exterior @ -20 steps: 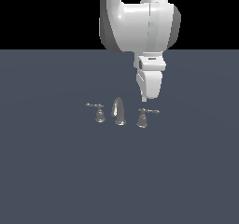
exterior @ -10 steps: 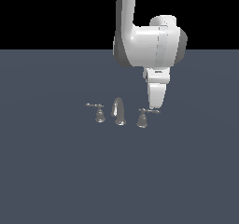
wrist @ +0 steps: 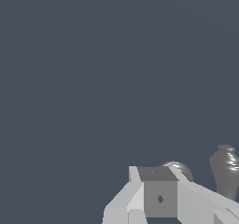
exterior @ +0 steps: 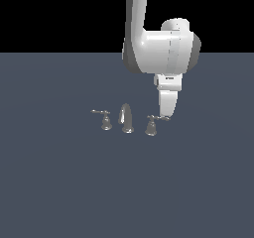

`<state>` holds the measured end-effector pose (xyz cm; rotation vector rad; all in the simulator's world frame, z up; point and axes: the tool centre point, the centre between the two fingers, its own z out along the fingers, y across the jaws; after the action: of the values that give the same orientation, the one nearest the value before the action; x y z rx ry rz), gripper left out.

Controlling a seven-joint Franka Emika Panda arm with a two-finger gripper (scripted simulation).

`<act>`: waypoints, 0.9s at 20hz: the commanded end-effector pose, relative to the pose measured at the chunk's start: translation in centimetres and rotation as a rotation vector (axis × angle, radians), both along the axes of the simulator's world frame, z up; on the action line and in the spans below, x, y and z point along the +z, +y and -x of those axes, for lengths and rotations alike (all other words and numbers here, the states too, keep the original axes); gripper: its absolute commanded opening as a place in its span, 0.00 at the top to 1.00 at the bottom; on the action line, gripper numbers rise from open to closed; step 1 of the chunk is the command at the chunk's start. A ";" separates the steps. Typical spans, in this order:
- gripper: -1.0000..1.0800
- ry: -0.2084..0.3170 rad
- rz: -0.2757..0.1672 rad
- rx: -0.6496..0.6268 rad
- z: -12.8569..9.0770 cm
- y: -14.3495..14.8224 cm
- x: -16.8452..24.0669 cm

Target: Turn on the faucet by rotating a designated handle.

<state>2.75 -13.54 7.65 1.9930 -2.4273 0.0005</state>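
The faucet (exterior: 126, 118) is a tiny chrome set on the dark grey floor: a curved spout between two lever handles. The handle (exterior: 151, 127) with the thicker lever stands toward the exterior view's right, its lever pointing right. My gripper (exterior: 166, 115) hangs from the big white arm with its tip right at that lever's end; whether it touches is unclear. The fingers look closed together with no gap. In the wrist view the gripper (wrist: 158, 202) hides part of a rounded chrome piece (wrist: 183, 169), and a chrome bell-shaped base (wrist: 226, 171) stands beside it.
The smaller handle (exterior: 105, 121) with a thin straight lever stands on the spout's other side, toward the exterior view's left. Flat dark grey floor (exterior: 64, 182) surrounds the set; the white arm's wrist (exterior: 163, 48) looms above the handle.
The arm has shifted a little toward the exterior view's right and the gripper has come down, from well above the handle to the level of its lever tip.
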 end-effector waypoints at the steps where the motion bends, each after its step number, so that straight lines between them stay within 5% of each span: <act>1: 1.00 0.000 0.000 -0.001 0.7 -0.2 0.0; 18: 1.00 -0.005 -0.001 0.005 4.8 0.2 0.0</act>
<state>-1.00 -13.63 7.67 2.0068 -2.4327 0.0205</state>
